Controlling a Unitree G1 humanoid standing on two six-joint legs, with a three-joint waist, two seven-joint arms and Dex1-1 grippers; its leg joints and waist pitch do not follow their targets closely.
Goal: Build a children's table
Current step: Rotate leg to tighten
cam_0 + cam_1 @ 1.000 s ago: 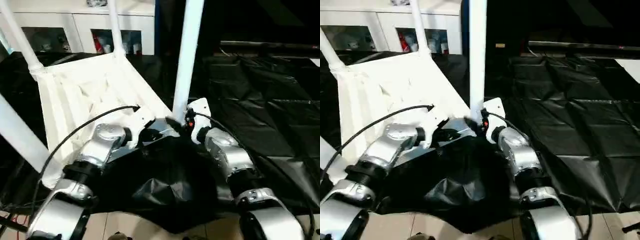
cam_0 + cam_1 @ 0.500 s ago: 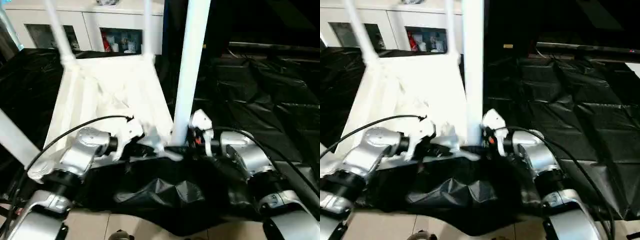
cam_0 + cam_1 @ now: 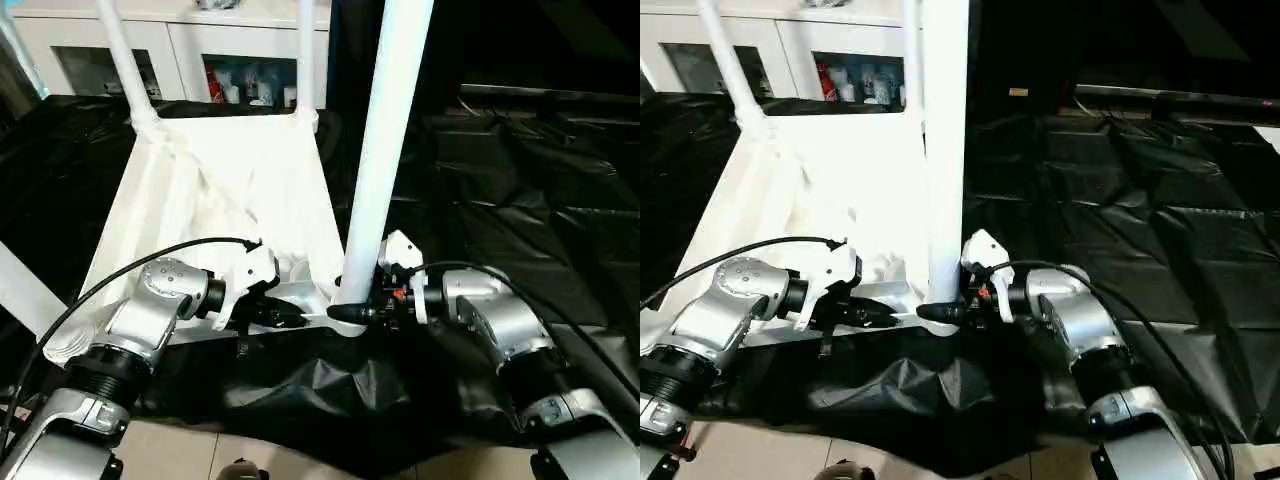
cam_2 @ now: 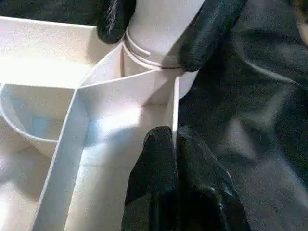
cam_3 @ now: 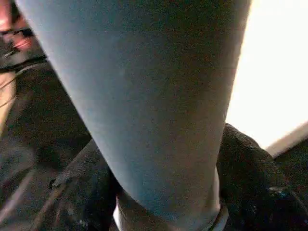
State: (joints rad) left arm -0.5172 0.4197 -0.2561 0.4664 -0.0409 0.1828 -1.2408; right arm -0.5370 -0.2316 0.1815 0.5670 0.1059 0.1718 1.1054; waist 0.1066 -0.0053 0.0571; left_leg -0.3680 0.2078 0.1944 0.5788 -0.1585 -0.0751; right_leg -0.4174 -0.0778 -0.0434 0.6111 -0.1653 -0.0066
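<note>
The white table top [image 3: 230, 210] lies upside down on black sheeting, ribbed underside up. Two far legs [image 3: 125, 60] [image 3: 306, 50] stand in its far corner sockets, and another leg [image 3: 20, 285] crosses the left edge. At the near right corner a thick leg [image 3: 385, 150] rises from its socket. My right gripper [image 3: 345, 312] is shut on the base of this leg; its fingers [image 4: 207, 33] wrap the tube [image 5: 144, 96] just above the socket. My left gripper [image 4: 174, 137] is shut on the thin near rim of the top, close beside that corner.
A white cabinet [image 3: 220, 60] with glass doors stands behind the table. Wrinkled black sheeting [image 3: 520, 200] covers the ground to the right and bunches up under my forearms. Pale floor tiles [image 3: 200, 450] show at the near edge. A black cable [image 3: 130, 275] loops over my left forearm.
The view has shifted. The table top has swung round and now lies squarer to me, with its near right corner closer. Both grippers have kept their hold.
</note>
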